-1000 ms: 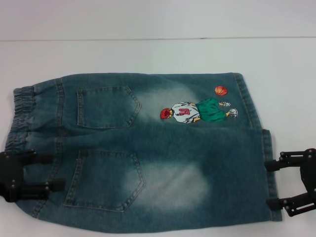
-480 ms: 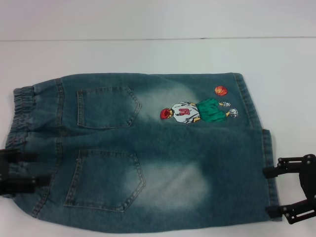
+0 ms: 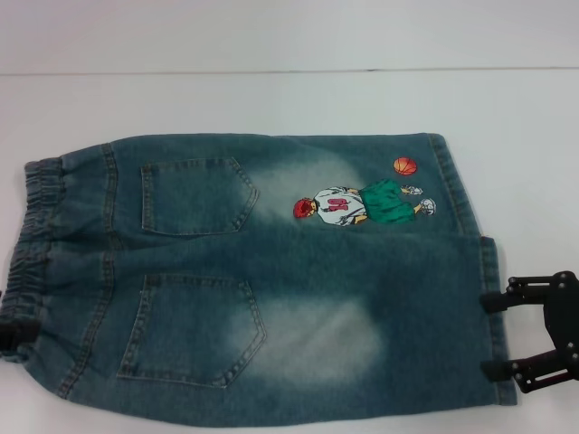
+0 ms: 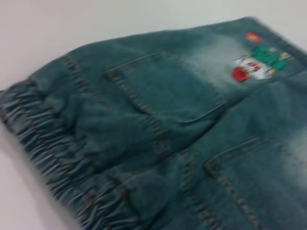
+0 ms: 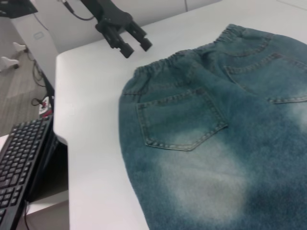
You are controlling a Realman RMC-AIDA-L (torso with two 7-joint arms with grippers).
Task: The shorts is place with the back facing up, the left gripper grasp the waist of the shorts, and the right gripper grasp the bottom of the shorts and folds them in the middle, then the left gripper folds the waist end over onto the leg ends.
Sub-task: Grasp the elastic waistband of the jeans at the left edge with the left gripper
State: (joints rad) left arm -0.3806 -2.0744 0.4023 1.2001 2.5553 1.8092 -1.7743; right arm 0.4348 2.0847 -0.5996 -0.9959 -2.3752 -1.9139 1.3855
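Observation:
The shorts (image 3: 262, 280) lie flat, back up, on the white table (image 3: 271, 99), with both back pockets and the embroidered basketball player (image 3: 357, 203) showing. The elastic waist (image 3: 36, 226) is at the left and the leg ends (image 3: 488, 316) at the right. Only a dark sliver of my left gripper (image 3: 9, 330) shows at the left edge, beside the waist. In the right wrist view the left gripper (image 5: 136, 49) hangs open over the bare table just off the waistband (image 5: 158, 67). My right gripper (image 3: 486, 335) stands open at the near leg's hem, both fingertips over it.
A black keyboard (image 5: 19, 163) sits on a lower desk beyond the table's edge (image 5: 62, 120) on the near leg's side. The table's far edge (image 3: 289, 70) runs behind the shorts.
My left gripper has drawn back leftward off the waist until it is almost out of the head view. The right gripper has stayed near the hem, shifting only slightly.

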